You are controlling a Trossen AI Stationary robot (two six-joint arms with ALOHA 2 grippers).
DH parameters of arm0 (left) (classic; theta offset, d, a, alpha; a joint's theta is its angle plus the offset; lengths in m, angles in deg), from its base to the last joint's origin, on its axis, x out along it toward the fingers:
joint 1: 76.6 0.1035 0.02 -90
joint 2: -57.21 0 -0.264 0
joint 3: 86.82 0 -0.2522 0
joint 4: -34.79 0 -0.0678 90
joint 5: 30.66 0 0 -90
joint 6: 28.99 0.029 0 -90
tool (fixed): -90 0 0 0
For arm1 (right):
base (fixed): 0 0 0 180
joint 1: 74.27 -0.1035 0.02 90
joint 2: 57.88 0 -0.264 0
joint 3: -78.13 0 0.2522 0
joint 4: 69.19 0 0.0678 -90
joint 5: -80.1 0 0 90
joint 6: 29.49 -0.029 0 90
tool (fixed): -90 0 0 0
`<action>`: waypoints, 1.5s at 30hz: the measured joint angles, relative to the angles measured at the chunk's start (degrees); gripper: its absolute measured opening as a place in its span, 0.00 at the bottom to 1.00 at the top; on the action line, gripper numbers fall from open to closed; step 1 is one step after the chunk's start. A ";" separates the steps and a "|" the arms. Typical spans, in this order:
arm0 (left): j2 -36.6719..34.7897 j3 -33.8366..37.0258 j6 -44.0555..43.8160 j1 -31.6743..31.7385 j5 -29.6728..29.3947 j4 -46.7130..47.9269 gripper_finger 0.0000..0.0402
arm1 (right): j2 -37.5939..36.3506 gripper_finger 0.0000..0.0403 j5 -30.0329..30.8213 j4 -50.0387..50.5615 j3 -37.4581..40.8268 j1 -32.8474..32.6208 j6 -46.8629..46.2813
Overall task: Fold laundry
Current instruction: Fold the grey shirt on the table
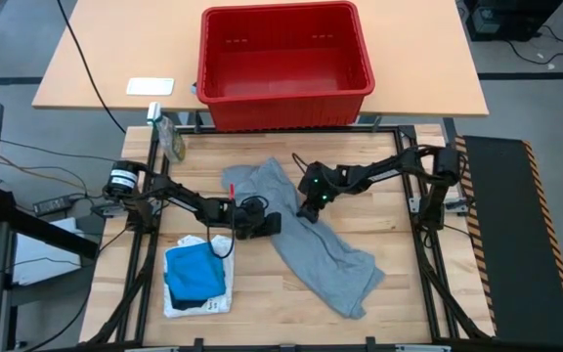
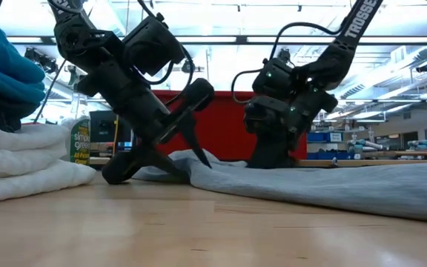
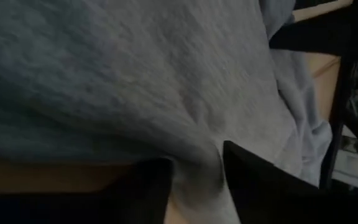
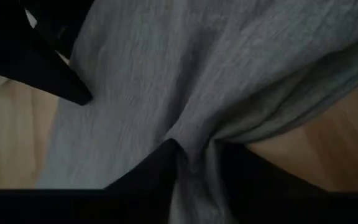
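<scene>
Near the front-left corner of the pale wooden tabletop [image 1: 291, 313] sits a stack of folded laundry [image 1: 196, 279], bright blue on top of white. Toward the middle, a heather grey garment [image 1: 311, 240] lies spread, slanting from centre toward the front right. The left gripper [image 1: 267, 225] is down at its left edge, fingers closing on a fold of grey cloth; the right gripper [image 1: 311, 208], just beyond, likewise has a ridge of the fabric between its closing fingers. Past the far edge, a red plastic basket [image 1: 286, 59] stands on a second, tan table [image 1: 438, 59]. The room behind has bright ceiling lights and shelving.
</scene>
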State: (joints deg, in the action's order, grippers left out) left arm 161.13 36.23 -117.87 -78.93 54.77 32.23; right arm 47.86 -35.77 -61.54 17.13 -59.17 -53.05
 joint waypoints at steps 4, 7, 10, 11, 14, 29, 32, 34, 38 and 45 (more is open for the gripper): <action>0.00 -0.03 2.71 0.00 -1.63 0.30 0.20 | 0.25 0.14 -0.10 -1.80 0.14 0.64 -0.75; 0.00 -0.02 4.19 0.00 -2.67 0.30 0.04 | 0.28 0.04 -2.34 -2.29 0.14 1.85 0.23; -0.04 0.01 5.15 0.26 -3.40 0.20 0.03 | 0.14 0.03 -5.07 -2.25 0.16 3.43 0.07; -0.53 0.01 5.24 0.37 -3.42 0.22 0.02 | -0.17 0.02 -6.48 -2.23 0.19 4.14 0.03; -3.26 0.43 10.84 0.68 -5.39 1.62 0.01 | -3.57 0.02 -8.09 -1.21 0.21 5.97 -1.02; -37.85 -15.06 42.34 11.60 -4.66 18.57 0.00 | -32.68 0.01 -3.22 -2.74 -7.73 14.92 6.25; -36.95 -27.60 49.55 11.90 -4.04 28.31 0.00 | -34.90 0.01 -3.35 1.19 -13.66 16.03 9.23; -34.66 -34.80 52.34 11.03 -3.89 36.00 0.00 | -35.31 0.01 -3.54 5.69 -16.77 16.16 11.21; -27.91 -42.91 53.90 7.56 -3.64 46.38 0.00 | -36.04 0.01 -3.68 16.27 -17.86 13.91 11.68; -14.98 -36.30 38.83 -2.62 3.14 50.79 0.00 | -37.85 0.01 -1.87 41.88 -8.51 3.73 3.38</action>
State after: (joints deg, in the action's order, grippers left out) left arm 146.15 -0.06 -79.03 -81.54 57.91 83.02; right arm 10.00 -37.64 -19.66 8.62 -55.45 -49.67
